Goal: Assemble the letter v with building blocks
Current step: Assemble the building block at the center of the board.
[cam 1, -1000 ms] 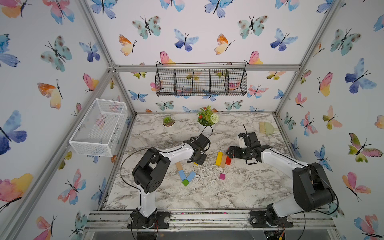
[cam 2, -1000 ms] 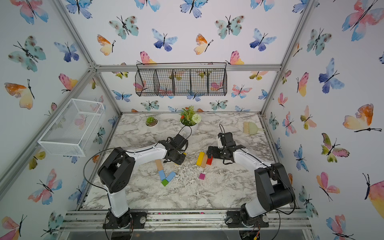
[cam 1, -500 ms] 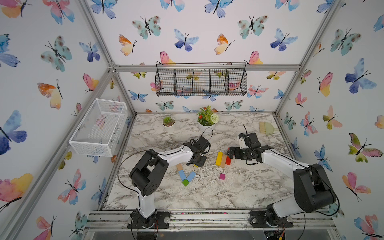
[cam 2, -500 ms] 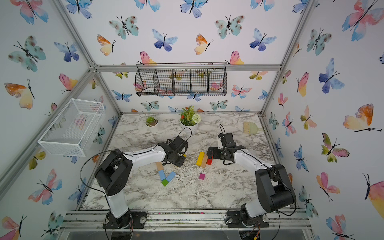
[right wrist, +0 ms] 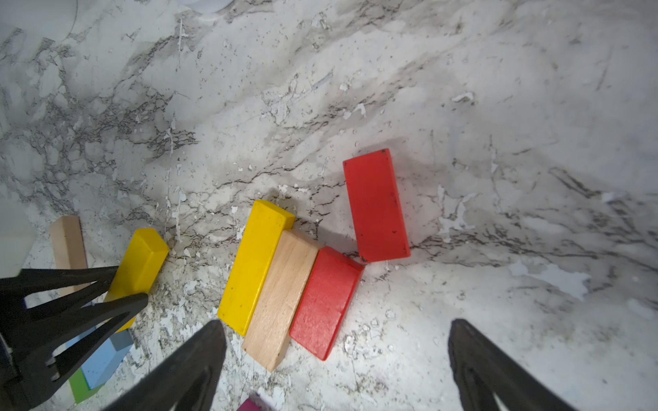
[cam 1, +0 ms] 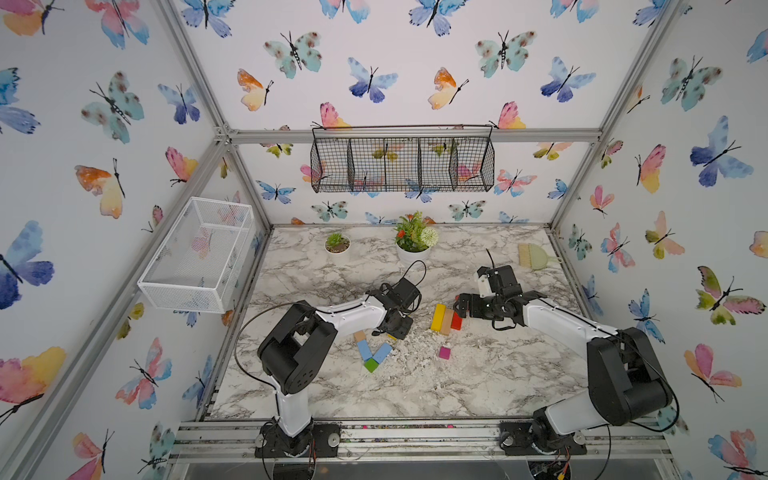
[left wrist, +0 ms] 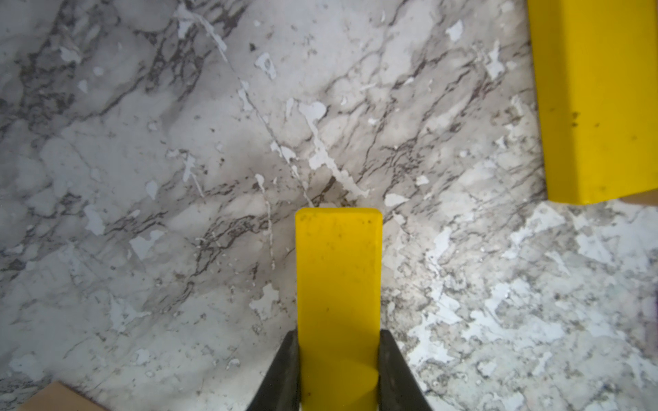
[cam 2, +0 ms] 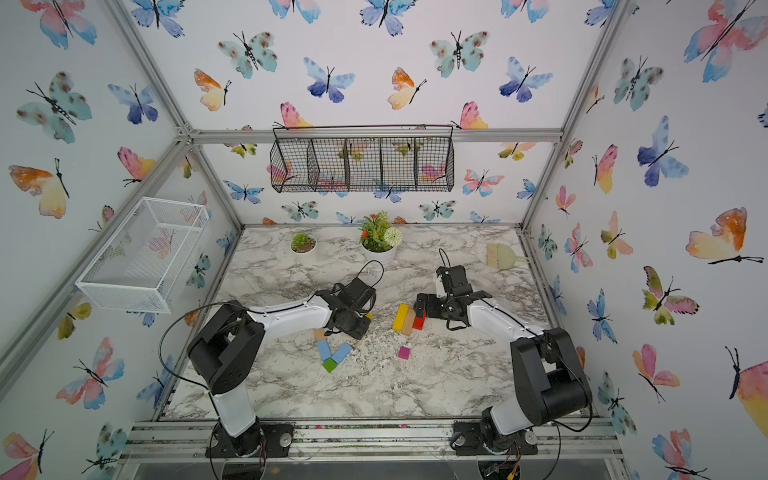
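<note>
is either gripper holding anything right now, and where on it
The left gripper clamps a yellow block by its two long sides, one end sticking out past the jaws. The right gripper is open and holds nothing.

No writing, label, brand or number can be read anywhere here: the painted wooden building blocks (right wrist: 249, 267), the marble-patterned desk (cam 1: 415, 390) and the butterfly-papered walls (cam 1: 685, 104) all show plain, unlettered surfaces.

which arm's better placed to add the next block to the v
Left. The left gripper is shut on a yellow block close to the shorter arm of the v, while the right gripper is open and empty over the loose blocks.
</note>
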{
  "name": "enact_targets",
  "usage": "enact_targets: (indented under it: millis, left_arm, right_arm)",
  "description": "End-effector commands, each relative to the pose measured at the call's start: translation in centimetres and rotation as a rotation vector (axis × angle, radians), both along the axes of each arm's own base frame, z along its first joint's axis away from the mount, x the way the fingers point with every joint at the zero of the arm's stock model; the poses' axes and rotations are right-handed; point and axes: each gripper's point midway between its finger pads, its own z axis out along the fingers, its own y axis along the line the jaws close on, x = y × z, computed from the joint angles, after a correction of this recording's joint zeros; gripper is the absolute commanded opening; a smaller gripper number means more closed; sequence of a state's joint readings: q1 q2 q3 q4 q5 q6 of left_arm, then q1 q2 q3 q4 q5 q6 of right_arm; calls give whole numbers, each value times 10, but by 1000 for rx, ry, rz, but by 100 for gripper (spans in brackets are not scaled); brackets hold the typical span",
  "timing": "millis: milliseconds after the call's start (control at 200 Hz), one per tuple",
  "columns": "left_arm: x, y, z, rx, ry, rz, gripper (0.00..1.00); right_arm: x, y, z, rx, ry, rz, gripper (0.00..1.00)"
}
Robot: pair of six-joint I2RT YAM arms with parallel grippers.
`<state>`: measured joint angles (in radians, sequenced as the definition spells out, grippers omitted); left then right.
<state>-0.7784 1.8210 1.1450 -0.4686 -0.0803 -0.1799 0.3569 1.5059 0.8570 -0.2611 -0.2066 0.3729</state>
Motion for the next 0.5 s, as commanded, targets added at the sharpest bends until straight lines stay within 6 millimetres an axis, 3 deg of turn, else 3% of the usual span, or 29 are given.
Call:
enact_targets:
  millis: [0, 496]
  left_arm:
    - [-3, -4, 12, -35, -13, 0, 28]
    - [-13, 2, 6, -23, -2, 8, 28]
  right_arm:
    - [-6, -3, -5, -6, 22, -1, 99]
    - [-6, -2, -7, -2, 28, 5, 99]
